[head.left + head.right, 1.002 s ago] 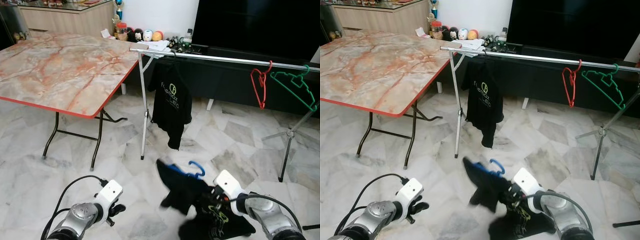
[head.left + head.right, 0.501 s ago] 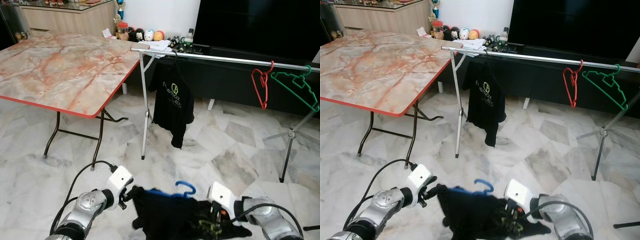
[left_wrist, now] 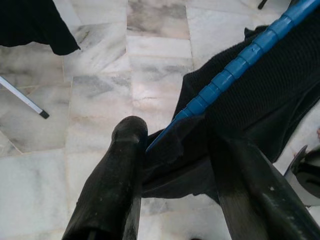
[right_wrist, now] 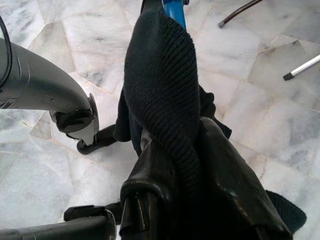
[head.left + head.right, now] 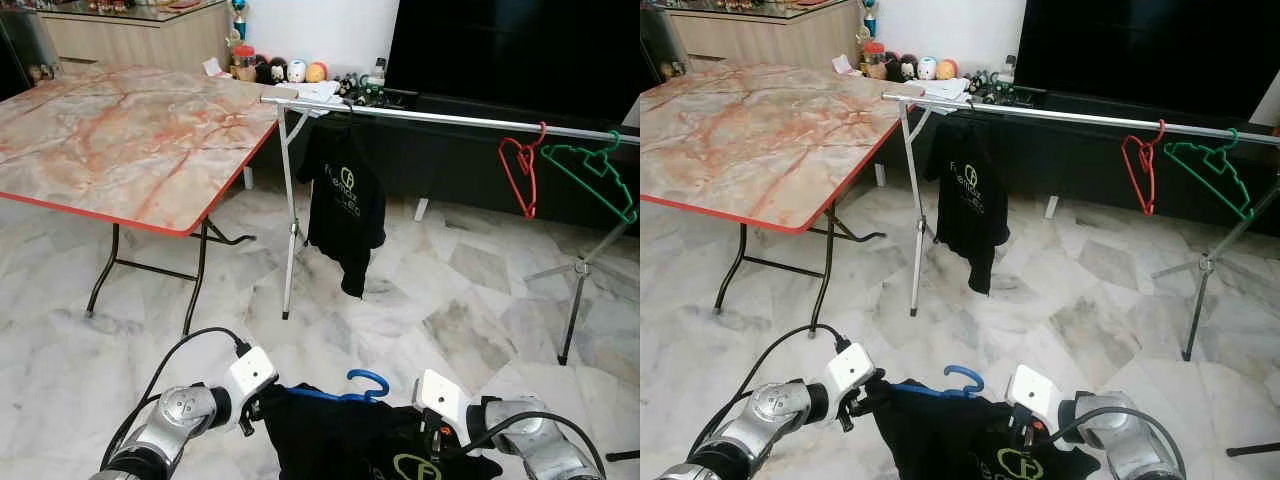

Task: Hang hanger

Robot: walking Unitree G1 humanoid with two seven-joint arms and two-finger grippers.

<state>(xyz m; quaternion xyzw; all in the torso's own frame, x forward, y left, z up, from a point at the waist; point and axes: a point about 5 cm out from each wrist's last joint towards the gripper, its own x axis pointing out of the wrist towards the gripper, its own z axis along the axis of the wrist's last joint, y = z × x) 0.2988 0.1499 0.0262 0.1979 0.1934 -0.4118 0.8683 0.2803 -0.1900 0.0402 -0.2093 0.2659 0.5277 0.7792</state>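
A blue hanger (image 5: 366, 381) carries a black shirt (image 5: 340, 445) with a green logo, held low over the floor between my two grippers. My left gripper (image 5: 252, 408) is shut on the shirt's shoulder at the hanger's end; the left wrist view shows the blue hanger arm (image 3: 240, 67) and cloth between the fingers (image 3: 127, 145). My right gripper (image 5: 432, 440) is shut on the other shoulder, with black cloth (image 4: 162, 85) draped over its fingers (image 4: 150, 165). The silver clothes rail (image 5: 450, 118) stands ahead, well above the hanger.
On the rail hang another black shirt (image 5: 345, 205), a red hanger (image 5: 520, 170) and a green hanger (image 5: 590, 172). A marble-top folding table (image 5: 120, 130) stands at the left. A dark TV cabinet (image 5: 470, 150) runs behind the rail. Marble floor (image 5: 440, 300) lies in front.
My left gripper has swung in from the left and closed on the shirt's shoulder. The bunched shirt is now spread between both grippers, with its logo showing.
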